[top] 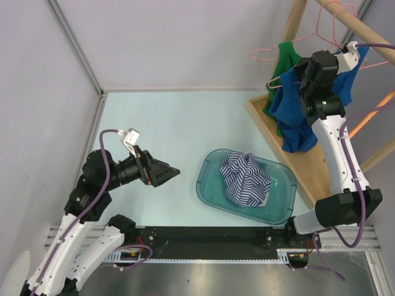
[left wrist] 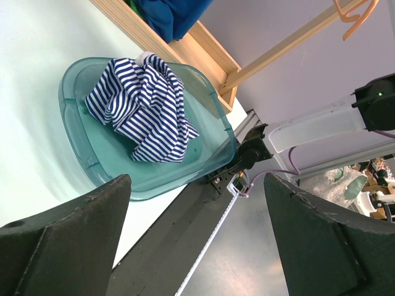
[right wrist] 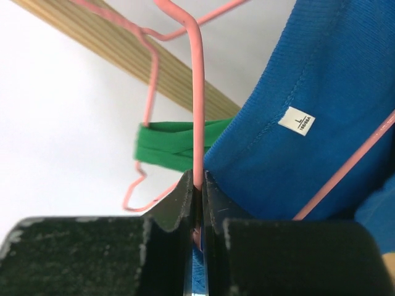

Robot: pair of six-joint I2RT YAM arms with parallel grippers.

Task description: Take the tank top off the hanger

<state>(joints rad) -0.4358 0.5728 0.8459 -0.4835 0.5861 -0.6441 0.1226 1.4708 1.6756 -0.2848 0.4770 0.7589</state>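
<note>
1. Pale mint tabletop [top: 154, 123] runs to a wooden clothes rack [top: 364, 28] on the right. The blue tank top [top: 293, 111] hangs there on a pink wire hanger [right wrist: 198, 92], with a green garment [top: 285, 58] just behind it.
2. The right gripper [right wrist: 199, 185] is up at the rack, its jaws pinched tight on a straight run of the hanger's wire. Blue fabric and its size label [right wrist: 296, 121] lie just beside the fingers.
3. The left gripper [top: 168, 171] hovers over the table, well apart from the rack, spread wide and empty. It faces a teal bin [top: 213, 191] holding a crumpled striped garment [top: 247, 179].
4. The step in hand looks like securing the hanger; the top is not yet off.
5. The next move probably calls for steadying the hanger or lifting it off the rack. The free arm would then come over to slip a strap off the wire without dragging the green garment along.
</note>
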